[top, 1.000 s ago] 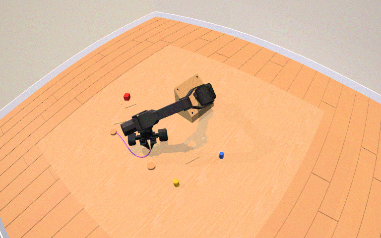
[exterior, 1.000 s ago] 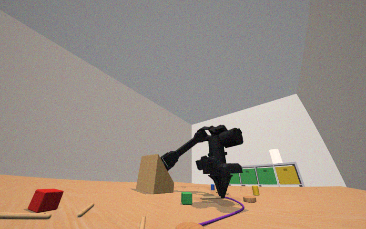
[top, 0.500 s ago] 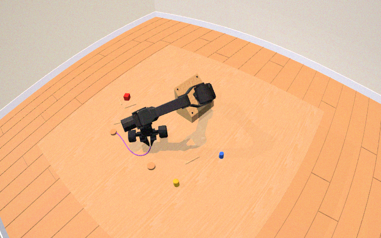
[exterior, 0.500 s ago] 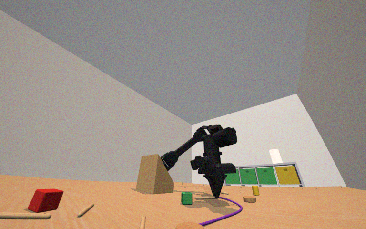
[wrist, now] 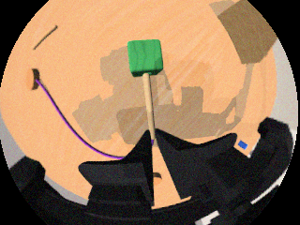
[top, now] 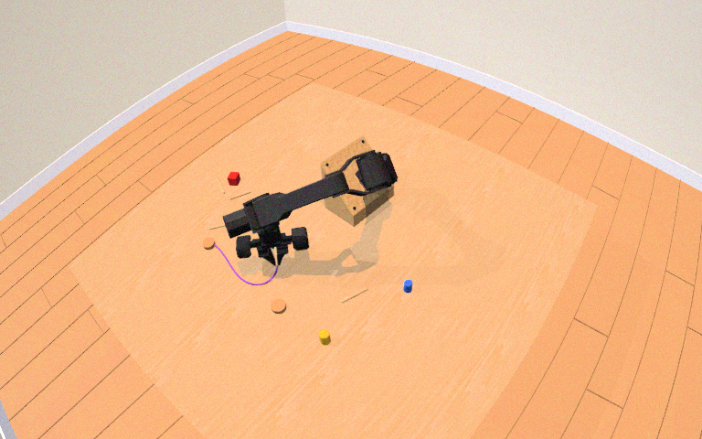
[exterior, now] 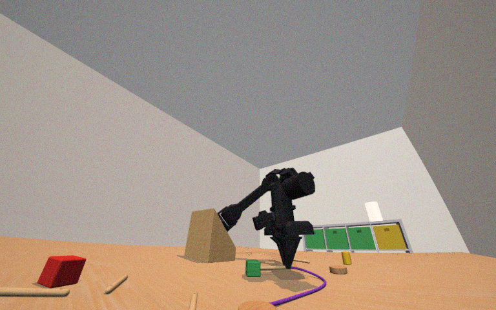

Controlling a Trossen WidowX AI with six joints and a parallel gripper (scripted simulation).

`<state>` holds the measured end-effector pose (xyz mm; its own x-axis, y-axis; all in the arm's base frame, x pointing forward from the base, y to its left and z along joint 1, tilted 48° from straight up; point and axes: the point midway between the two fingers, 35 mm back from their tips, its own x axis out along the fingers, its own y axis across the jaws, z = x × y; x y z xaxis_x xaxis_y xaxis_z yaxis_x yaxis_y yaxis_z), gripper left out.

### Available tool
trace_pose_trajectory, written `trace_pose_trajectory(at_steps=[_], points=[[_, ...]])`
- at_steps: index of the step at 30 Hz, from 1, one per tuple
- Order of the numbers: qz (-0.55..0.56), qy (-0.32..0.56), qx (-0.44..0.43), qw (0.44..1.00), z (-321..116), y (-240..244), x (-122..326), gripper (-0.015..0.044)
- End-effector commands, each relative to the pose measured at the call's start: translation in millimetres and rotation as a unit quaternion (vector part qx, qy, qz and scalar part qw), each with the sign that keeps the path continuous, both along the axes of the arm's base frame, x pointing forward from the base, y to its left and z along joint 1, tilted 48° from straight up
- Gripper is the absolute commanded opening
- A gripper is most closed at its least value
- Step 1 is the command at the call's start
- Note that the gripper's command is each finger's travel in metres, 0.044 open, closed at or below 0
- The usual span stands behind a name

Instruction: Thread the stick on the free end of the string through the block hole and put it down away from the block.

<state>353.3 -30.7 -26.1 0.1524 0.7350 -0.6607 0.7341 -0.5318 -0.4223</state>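
Note:
The green block (exterior: 252, 268) (wrist: 145, 53) stands on the table; in the top view the arm hides it. My gripper (top: 278, 264) (exterior: 288, 267) (wrist: 152, 136) is shut on the string's wooden stick (exterior: 270, 267) (wrist: 148, 100), near its string end, low over the table. The stick points at the block, and its far end meets the block's near face in the wrist view. The hole is not visible, and I cannot tell whether the tip is inside it. The purple string (top: 235, 272) (exterior: 323, 283) (wrist: 70, 124) curves from the fingertips to the round button (top: 208, 243) (exterior: 256, 305).
Loose sticks (top: 354, 295) (exterior: 117, 284) (wrist: 46, 37) lie about. A red cube (top: 234, 178) (exterior: 62, 271), a blue cylinder (top: 408, 286) (wrist: 242, 144), a yellow cylinder (top: 324, 337) (exterior: 346, 258) and a second button (top: 278, 305) (exterior: 338, 269) stand apart. The arm's wooden base (top: 336, 209) (exterior: 199, 236) is beyond the block.

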Motion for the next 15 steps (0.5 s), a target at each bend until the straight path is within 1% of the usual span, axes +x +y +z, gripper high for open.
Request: trace_pose_trajectory(at_steps=[1, 15], points=[[0.0, 0.002, -0.001, 1.0, -5.2, -3.3, -4.6, 0.0], [0.0, 0.002, -0.001, 1.0, -15.9, -10.3, -16.4, 0.0]])
